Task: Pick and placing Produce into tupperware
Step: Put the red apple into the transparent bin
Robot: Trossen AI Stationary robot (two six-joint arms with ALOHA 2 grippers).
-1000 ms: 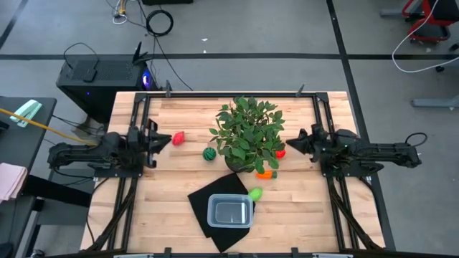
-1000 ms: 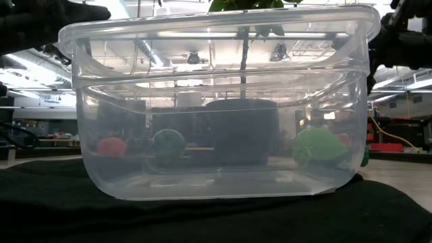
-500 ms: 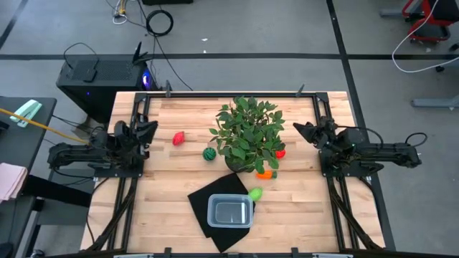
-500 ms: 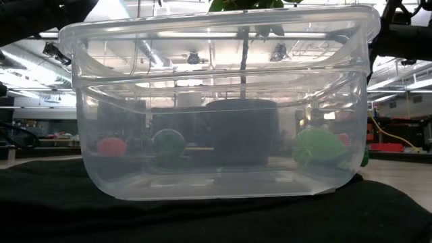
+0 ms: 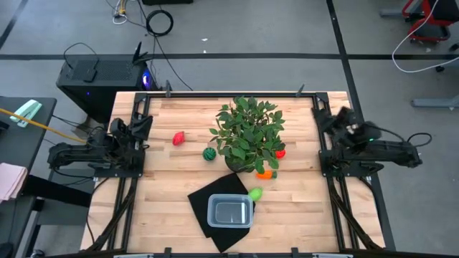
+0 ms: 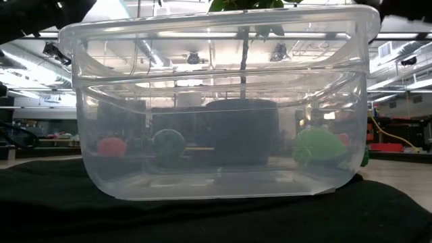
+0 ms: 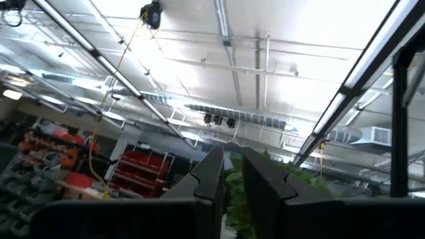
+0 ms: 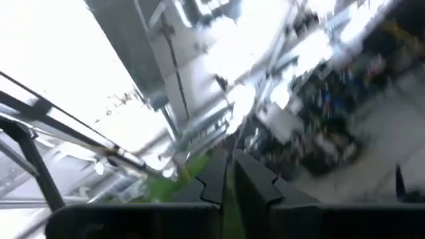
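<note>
From above, the clear tupperware (image 5: pixel 230 213) sits on a black mat (image 5: pixel 206 198) near the front edge of the wooden table (image 5: pixel 172 179), its long axis running left to right across the table, open side up and holding nothing. The light yellow-green piece (image 5: pixel 254 193) lies just beside the tub's far right corner. An orange piece (image 5: pixel 265 173) and a red piece (image 5: pixel 280 153) rest at the right side of the potted plant (image 5: pixel 248 133); the dark green striped ball (image 5: pixel 209 153) lies at the plant's left, and a second red piece (image 5: pixel 178 137) sits farther left, its long axis slanting toward the table's back. The left gripper (image 5: pixel 143 123) hangs at the table's left edge and the right gripper (image 5: pixel 323 119) at the right edge, both well apart from the produce.

From table height, the tub (image 6: pixel 223 101) fills the frame, upright on the mat (image 6: pixel 202 216). Through its walls show a red piece (image 6: pixel 111 146), the striped ball (image 6: pixel 168 144) and the yellow-green piece (image 6: pixel 317 146).

The left wrist camera points up at ceiling lights; the left gripper (image 7: pixel 231 178) has its fingers nearly together, with only a narrow gap, and nothing between them.

The right wrist camera shows the right gripper (image 8: pixel 228 174) closed on nothing, plant leaves beyond.
</note>
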